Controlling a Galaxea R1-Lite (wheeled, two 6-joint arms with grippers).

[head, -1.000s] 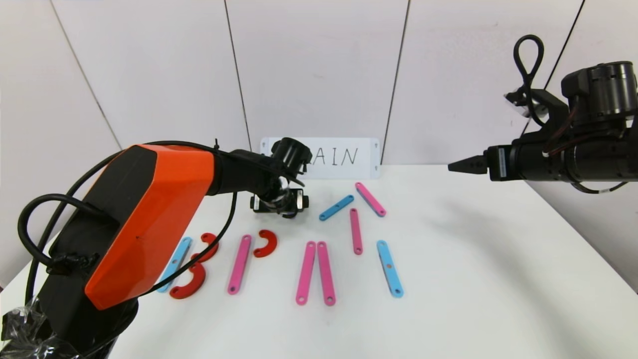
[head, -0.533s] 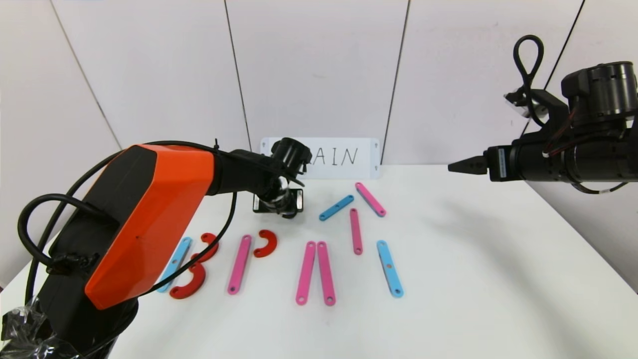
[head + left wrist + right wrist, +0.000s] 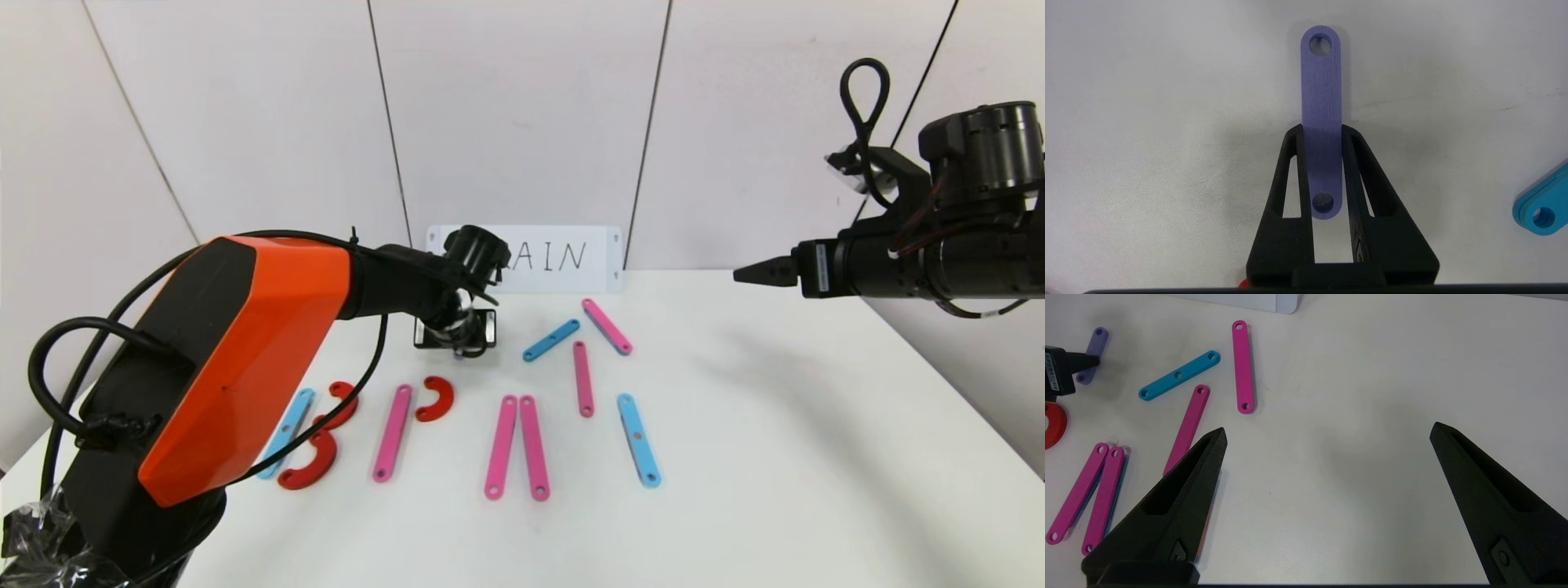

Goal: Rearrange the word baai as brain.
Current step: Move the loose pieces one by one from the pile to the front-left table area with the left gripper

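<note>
Near the white card (image 3: 522, 258), behind the red curve (image 3: 433, 398) | purple strip (image 3: 1321, 122) was clamped across its width by left gripper (image 3: 1322, 130) | judged light, stiff, slick; best held mid-length | right gripper (image 3: 1327, 433) was parked wide open, empty.

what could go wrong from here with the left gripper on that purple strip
1. The left gripper clamps the purple strip by its thin edges, gripping it near mid-length; the free ends could swing or the strip could slip out when lifted.
2. A light-blue strip lies close beside it, so a sideways move may nudge it.
3. The red curve and pink strip lie just nearer the robot, so a low carry could disturb them.
</note>
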